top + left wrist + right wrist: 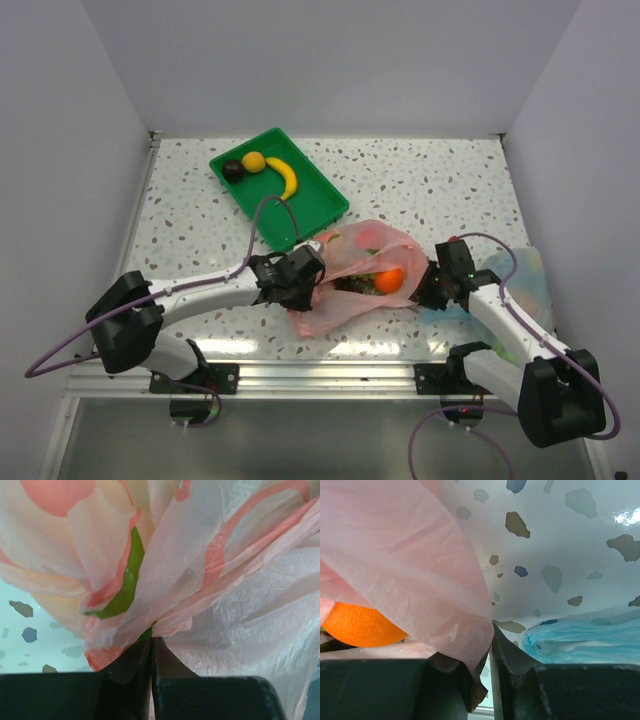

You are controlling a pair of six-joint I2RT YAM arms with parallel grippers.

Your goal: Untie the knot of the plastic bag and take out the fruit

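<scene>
At table centre, top view: plastic bag (375,242) lies slumped between the two arms, mouth gaping upward.
Knot: none seen in any view; with the mouth this wide, judged already untied.
Fruit in bag: orange (389,280) sits in the opening beside darker pieces too small to name.
Left gripper (311,279): at the bag's left rim, touching the film.
Right gripper (428,288): at the bag's right rim, opposite the left one.
Green tray (322,203): behind the bag, near it; holds a yellow fruit (254,162), a banana (287,178) and a black fruit (232,170).
Pale blue bag (528,285): under the right arm, untouched.
Progress (judgement): untying done; emptying mostly left, since the orange and its neighbours are not yet out.

Left wrist view, grip: jaws pressed together on a gathered pleat of pink film, which fans out and fills the view.
Film look: thin, crinkled, translucent, with darker red print.
Green patch (127,577): shows between folds; cannot tell what it is.

Right wrist view, grip: jaws nearly closed, pinching the bag's edge, which drapes over the left finger.
Orange here: bright, bare under the lifted film at the lower left.
Table (560,540): speckled, bare beyond the jaws; the pale blue bag lies to the lower right.
</scene>
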